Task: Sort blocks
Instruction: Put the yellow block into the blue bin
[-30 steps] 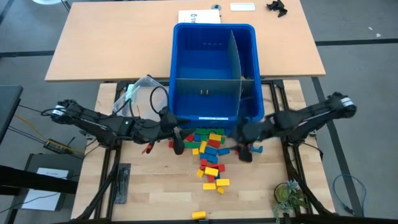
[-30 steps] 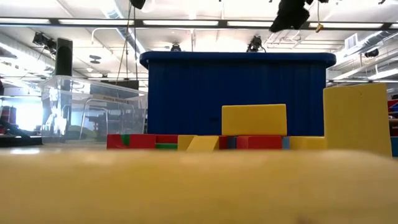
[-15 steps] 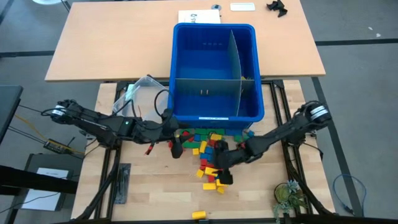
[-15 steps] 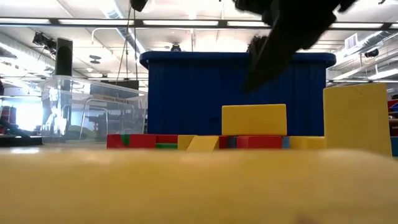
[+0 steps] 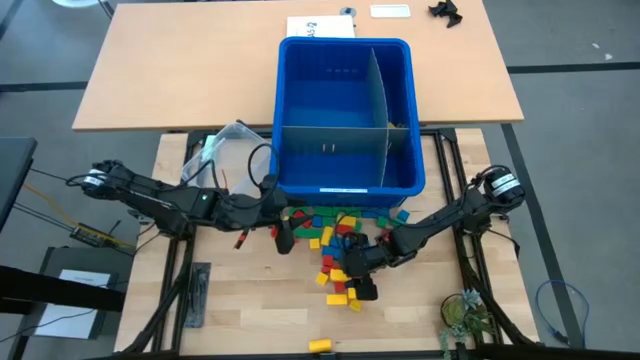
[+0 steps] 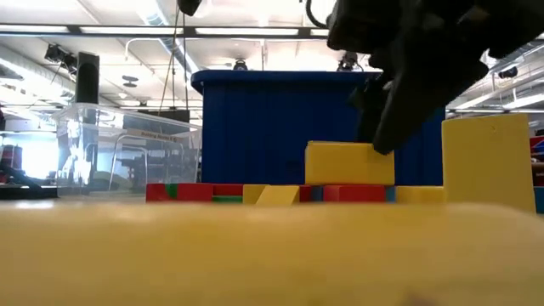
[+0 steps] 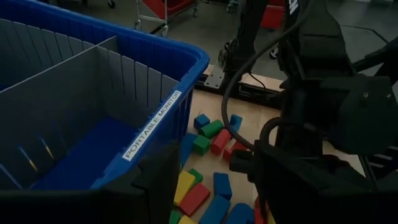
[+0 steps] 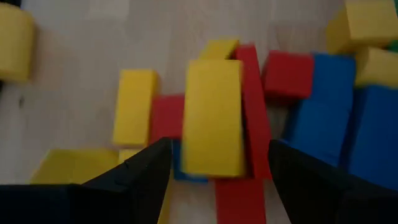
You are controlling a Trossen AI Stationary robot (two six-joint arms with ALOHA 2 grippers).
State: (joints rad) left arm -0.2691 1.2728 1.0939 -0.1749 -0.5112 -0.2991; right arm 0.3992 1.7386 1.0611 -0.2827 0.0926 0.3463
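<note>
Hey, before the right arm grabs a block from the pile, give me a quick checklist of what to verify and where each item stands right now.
1. Right gripper open: ok, the fingers stand apart over the pile.
2. Target between the fingers: ok, a long yellow block lies centred ahead of them in the right wrist view.
3. Neighbours clear of the target: not ok, a red block lies right against its side.
4. Fingers already touching the block: cannot tell.
5. Left gripper out of the way: ok, it sits at the pile's left edge, apart from the right one.
6. Blue bin ready: ok, its compartments look open and reachable.
</note>
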